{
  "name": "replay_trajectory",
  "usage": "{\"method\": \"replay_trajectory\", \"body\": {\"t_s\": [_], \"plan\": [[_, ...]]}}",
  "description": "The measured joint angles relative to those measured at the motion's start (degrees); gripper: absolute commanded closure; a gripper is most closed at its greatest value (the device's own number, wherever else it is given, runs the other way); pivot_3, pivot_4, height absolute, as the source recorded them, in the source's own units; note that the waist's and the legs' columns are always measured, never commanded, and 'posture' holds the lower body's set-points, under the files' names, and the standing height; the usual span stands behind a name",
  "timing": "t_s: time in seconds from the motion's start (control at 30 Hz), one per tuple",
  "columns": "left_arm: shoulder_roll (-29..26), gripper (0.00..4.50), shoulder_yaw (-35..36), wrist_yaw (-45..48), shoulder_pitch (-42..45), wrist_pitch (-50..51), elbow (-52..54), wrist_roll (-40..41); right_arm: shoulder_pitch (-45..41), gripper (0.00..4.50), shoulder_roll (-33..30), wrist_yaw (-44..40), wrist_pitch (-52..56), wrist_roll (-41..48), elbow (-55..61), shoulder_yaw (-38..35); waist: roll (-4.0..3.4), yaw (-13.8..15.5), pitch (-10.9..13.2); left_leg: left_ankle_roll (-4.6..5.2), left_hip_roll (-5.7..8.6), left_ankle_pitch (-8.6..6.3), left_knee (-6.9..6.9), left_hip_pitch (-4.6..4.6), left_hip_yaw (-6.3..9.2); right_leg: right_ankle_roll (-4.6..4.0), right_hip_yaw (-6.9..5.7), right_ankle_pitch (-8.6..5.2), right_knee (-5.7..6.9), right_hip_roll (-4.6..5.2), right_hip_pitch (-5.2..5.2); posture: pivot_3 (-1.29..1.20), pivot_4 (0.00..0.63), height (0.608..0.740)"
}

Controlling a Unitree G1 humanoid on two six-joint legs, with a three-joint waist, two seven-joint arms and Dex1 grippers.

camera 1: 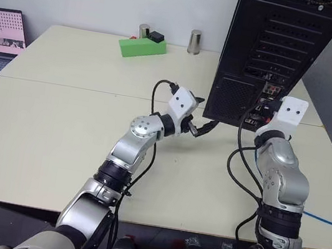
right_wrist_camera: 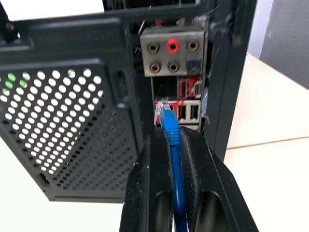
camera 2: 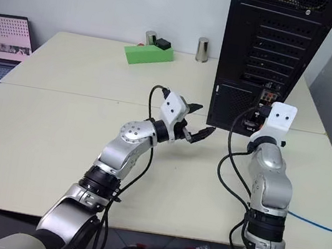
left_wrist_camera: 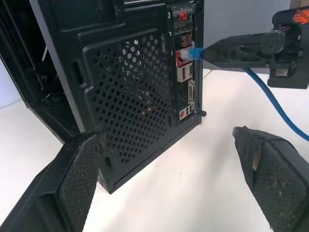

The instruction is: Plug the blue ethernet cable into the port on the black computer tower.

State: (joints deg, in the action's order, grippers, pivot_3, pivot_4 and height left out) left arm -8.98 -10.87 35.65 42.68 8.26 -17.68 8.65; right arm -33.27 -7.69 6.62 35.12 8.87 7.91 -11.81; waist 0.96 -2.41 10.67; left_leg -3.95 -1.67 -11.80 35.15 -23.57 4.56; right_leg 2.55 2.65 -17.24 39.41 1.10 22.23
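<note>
We see the tall black metal computer tower (camera 1: 273, 47) standing upright toward the far right of the pale cream table (camera 1: 58, 126), its rear face turned to us with slot covers above, a perforated vent grille low down and a strip of small coloured connectors along the grille's right edge. On the head view's clock face the tower sits at about one o'clock, while a green rectangular block (camera 1: 141, 47) with a small black item on top lies near twelve o'clock, flanked by two short metal cylinders (camera 1: 194, 42). An open laptop (camera 1: 0, 35) rests at nine to ten o'clock, at the table's left edge. Our right gripper (right_wrist_camera: 171, 145) is pressed closed on the thin light-blue ethernet cable (right_wrist_camera: 172, 140), just behind its clear plastic plug, which points at the tower's connector strip. The plug tip sits at the small squarish port (left_wrist_camera: 182, 57) below the audio jacks; we cannot quite tell whether it is seated or merely touching the opening. The cable's slack trails back off the table's near right edge at four o'clock. Our left gripper (camera 1: 198, 128) hangs just beside the tower's lower left corner with its fingers spread wide, carrying nothing.
</note>
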Motion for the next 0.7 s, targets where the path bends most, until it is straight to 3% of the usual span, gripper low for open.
{"method": "replay_trajectory", "body": {"t_s": [0.7], "plan": [[0.2, 0.05, 0.1, 0.0, 0.0, -1.2, -0.9, -1.0, -0.6, 4.5, -0.4, -0.3, -2.0, -1.7, -2.9, 1.3, 0.0, -0.5, 0.0, 0.0, 0.0, 0.0, 0.0, 0.01, 0.0, 0.0, 0.01, 0.0, 0.03, 0.0, 0.0, 0.0, 0.15, 0.74]]}}
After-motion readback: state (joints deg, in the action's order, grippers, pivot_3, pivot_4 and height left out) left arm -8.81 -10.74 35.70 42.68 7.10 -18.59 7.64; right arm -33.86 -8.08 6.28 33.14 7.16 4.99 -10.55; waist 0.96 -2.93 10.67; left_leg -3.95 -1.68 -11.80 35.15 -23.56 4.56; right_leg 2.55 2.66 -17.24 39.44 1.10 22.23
